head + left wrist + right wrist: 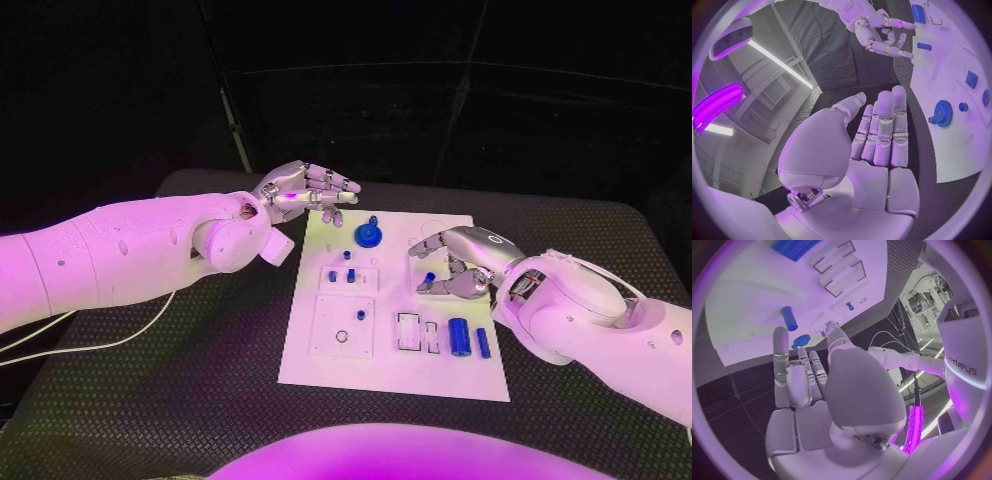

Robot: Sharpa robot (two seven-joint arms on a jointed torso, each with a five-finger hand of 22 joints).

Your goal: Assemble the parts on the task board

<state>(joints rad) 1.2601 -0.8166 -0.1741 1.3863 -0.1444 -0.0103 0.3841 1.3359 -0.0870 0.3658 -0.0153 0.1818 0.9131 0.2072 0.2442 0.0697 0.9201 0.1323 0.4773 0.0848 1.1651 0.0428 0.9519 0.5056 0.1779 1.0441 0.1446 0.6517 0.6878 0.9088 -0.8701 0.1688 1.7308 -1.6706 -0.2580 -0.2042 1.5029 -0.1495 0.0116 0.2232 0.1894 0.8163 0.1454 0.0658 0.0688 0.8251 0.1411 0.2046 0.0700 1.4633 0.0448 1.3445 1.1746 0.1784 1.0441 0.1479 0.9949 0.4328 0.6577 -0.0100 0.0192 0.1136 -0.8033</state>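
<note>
Black table carries the board [325, 360], where the gear [369, 236] stands but pegs [459, 336] lie loose; both hands, left [303, 192] and right [454, 265], are empty, fingers apart.

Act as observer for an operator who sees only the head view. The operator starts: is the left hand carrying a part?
Observer: No. The left wrist view shows the left hand with a bare palm, its fingers straight and side by side.
Operator: And the right hand?
Observer: The right wrist view shows the right hand holding nothing, its fingers stretched out over the task board.
Operator: What lies nearest those fingers?
Observer: A small blue cylinder lies on the board just past the fingertips.
</note>
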